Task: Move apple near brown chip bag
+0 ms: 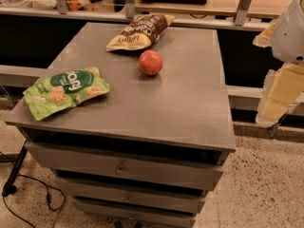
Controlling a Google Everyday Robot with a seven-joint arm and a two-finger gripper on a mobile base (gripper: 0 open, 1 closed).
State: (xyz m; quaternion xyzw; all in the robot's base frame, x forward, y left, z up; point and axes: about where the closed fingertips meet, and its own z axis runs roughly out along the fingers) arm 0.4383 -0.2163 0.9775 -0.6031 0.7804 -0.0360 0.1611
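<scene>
The apple (150, 62), small, round and reddish-orange, rests on the grey cabinet top (180, 108), toward the back and near the middle. The brown chip bag (141, 31), dark brown with a tan-yellow end bearing lettering, lies flat just behind and left of the apple, a small gap apart. My gripper (281, 93) is at the right edge of the view, off the cabinet's right side and well away from the apple, holding nothing that I can see. The white arm (290, 32) sits above it.
A light green snack bag (65, 90) lies at the cabinet's front left corner. The cabinet has several drawers (123, 167) below. A counter with metal posts (244, 4) runs behind. A black cable (28, 194) lies on the floor at left.
</scene>
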